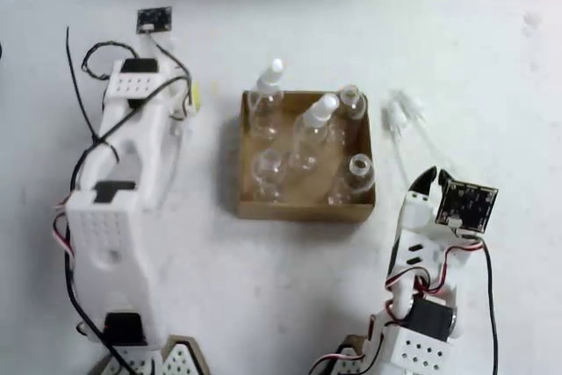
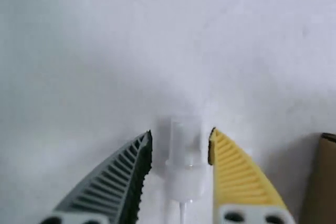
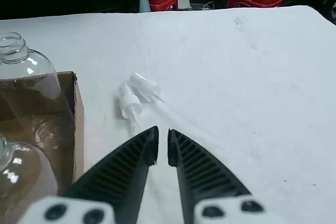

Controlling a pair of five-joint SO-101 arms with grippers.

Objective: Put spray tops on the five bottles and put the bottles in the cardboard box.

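The cardboard box (image 1: pixel 306 209) stands mid-table with five clear bottles in it. Two bottles (image 1: pixel 266 104) (image 1: pixel 312 133) wear white spray tops; three (image 1: pixel 351 101) (image 1: pixel 358 173) (image 1: pixel 266 171) have bare necks. Two loose spray tops (image 1: pixel 399 113) (image 3: pixel 131 97) lie on the table right of the box. My left gripper (image 2: pixel 180 145) is low over the table left of the box, open, its grey and yellow fingers close on either side of a lying spray top (image 2: pixel 185 156). My right gripper (image 1: pixel 425 183) (image 3: pixel 163 145) is slightly open and empty, pointing at the two loose tops from the near side.
The box corner (image 2: pixel 325 182) stands just beside my left gripper's yellow finger. A bare bottle (image 3: pixel 23 85) and the box wall (image 3: pixel 77 124) are beside my right gripper. Cables (image 1: pixel 105 54) trail around the left arm. White table stretches to the far side and right.
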